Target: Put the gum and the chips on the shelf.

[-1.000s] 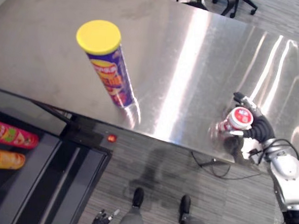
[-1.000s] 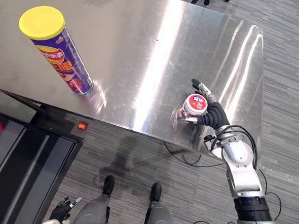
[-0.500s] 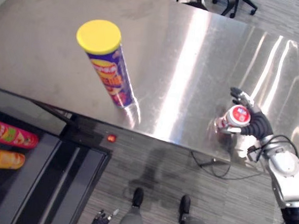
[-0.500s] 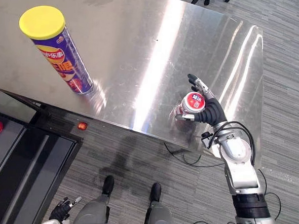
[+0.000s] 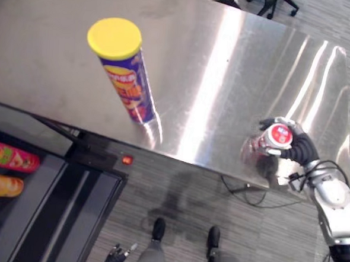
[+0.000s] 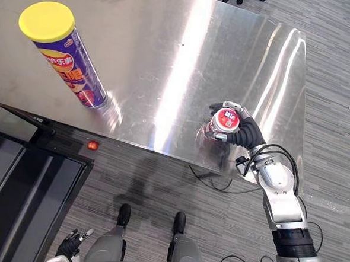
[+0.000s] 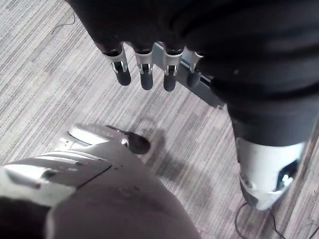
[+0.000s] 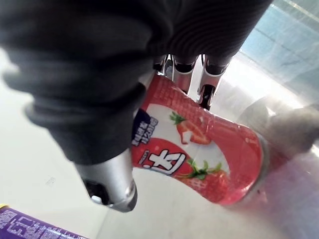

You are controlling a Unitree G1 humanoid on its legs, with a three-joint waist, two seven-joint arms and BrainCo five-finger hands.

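gum bottle (image 8: pixel 199 154) sits clasped in right hand (image 6: pixel 247 133); left hand (image 7: pixel 149 30) hangs slack above floor (image 7: pixel 50 74).

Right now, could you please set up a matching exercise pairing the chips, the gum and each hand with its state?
Things:
1. chips
2. gum
3. left hand
4. right hand

States:
A. curled round the gum
B. upright on the table, untouched
C. open, above the floor
D. gripped near the table's front edge

Pairs: 1-B, 2-D, 3-C, 4-A.
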